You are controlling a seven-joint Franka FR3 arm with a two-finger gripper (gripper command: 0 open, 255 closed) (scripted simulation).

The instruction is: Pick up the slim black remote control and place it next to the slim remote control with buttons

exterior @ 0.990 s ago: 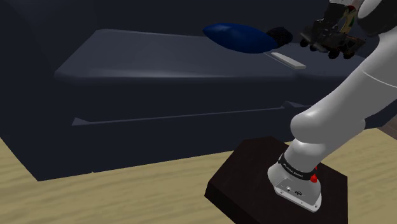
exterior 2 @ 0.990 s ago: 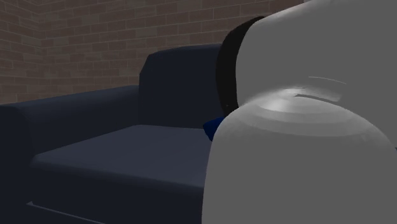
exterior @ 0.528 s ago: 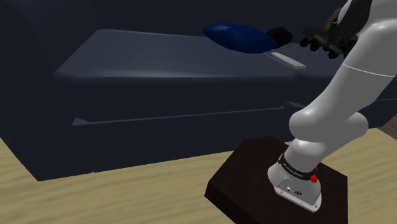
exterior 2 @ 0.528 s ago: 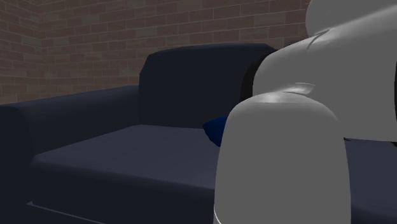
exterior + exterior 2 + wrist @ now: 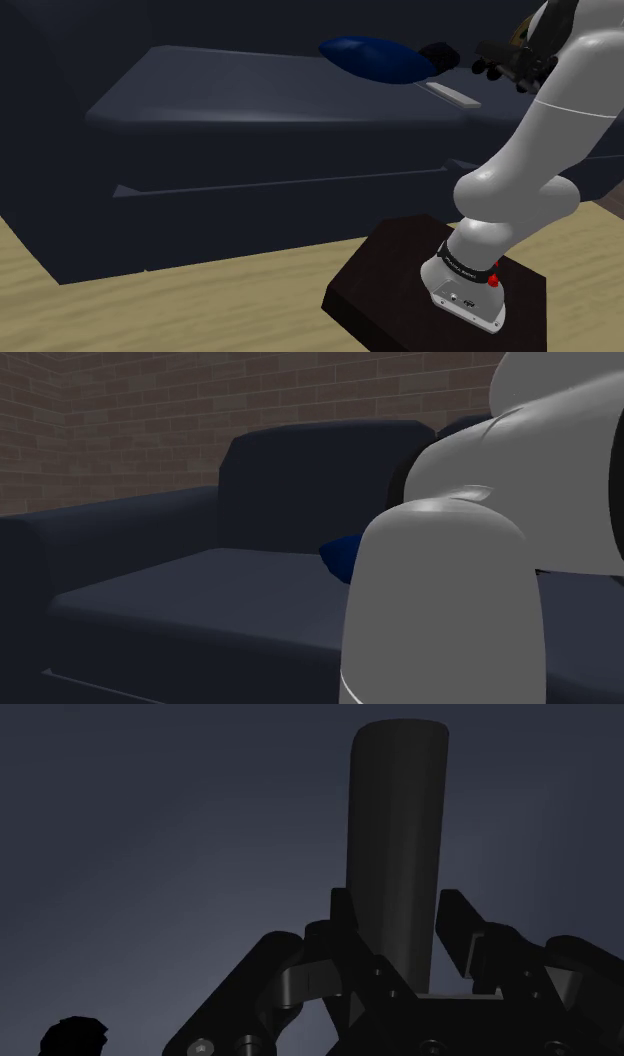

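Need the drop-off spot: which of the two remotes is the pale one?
The pale remote, lying flat on the sofa seat near the blue cushion. The dark remote lies right at the gripper.

This is a home living room, with a dark navy sofa (image 5: 190, 587), a blue cushion (image 5: 375, 58), a brick wall (image 5: 200, 402) and wooden floor (image 5: 150, 310).
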